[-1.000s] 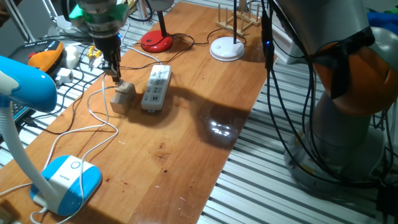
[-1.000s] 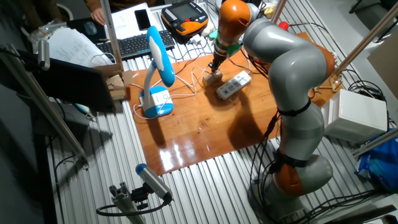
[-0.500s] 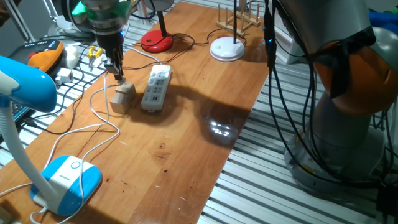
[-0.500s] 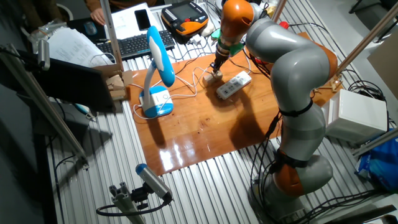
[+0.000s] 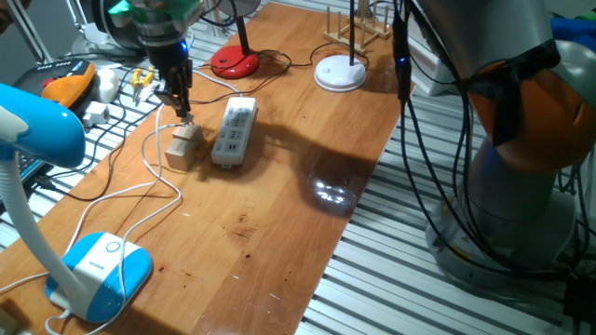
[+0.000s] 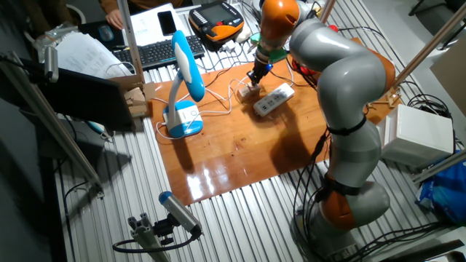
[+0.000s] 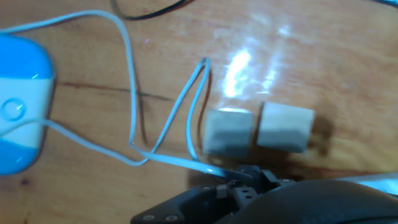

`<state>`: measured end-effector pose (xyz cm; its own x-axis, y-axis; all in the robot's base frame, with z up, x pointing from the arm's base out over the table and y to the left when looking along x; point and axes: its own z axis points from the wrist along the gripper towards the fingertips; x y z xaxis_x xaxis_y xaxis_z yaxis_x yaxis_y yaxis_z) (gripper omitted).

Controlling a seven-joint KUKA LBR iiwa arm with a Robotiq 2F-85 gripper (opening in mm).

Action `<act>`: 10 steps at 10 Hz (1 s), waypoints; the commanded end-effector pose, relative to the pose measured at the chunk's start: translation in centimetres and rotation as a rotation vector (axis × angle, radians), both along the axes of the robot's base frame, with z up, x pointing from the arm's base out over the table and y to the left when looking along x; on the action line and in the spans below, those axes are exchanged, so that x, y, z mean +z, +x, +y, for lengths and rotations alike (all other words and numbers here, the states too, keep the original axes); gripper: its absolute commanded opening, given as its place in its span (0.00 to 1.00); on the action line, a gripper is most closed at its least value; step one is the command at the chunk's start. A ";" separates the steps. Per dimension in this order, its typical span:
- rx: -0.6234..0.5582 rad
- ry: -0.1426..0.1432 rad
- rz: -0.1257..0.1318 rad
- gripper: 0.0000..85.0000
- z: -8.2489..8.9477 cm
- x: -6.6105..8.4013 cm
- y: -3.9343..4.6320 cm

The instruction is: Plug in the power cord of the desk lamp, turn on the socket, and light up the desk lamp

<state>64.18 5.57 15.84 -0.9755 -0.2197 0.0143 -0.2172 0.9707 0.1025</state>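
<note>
The desk lamp stands at the near left, with its blue-and-white base (image 5: 98, 270) and blue head (image 5: 42, 121); it also shows in the other fixed view (image 6: 183, 120). Its thin white power cord (image 5: 149, 191) loops over the table and rises to my gripper (image 5: 183, 113). The gripper is shut on the cord's end just above a small tan wooden block (image 5: 183, 144). The plug itself is hidden between the fingers. The white socket strip (image 5: 234, 132) lies right of the block. In the hand view the cord (image 7: 130, 81) runs into my gripper (image 7: 239, 183), beside the block (image 7: 283, 127).
A red-based lamp (image 5: 234, 62) with a black cable and a white disc-based lamp (image 5: 340, 73) stand at the back of the table. A wooden rack (image 5: 358, 28) is behind them. Tools and a pendant (image 5: 65, 86) lie off the left edge.
My gripper has shifted a little up and toward the socket strip, taking the cord's end along. The block, strip and lamp have not moved.
</note>
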 end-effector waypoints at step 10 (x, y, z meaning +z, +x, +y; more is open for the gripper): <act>-0.998 0.055 0.052 0.00 -0.1 -0.1 -0.02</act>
<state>64.17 5.42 15.75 -0.9895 0.1251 0.0722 0.1339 0.9821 0.1325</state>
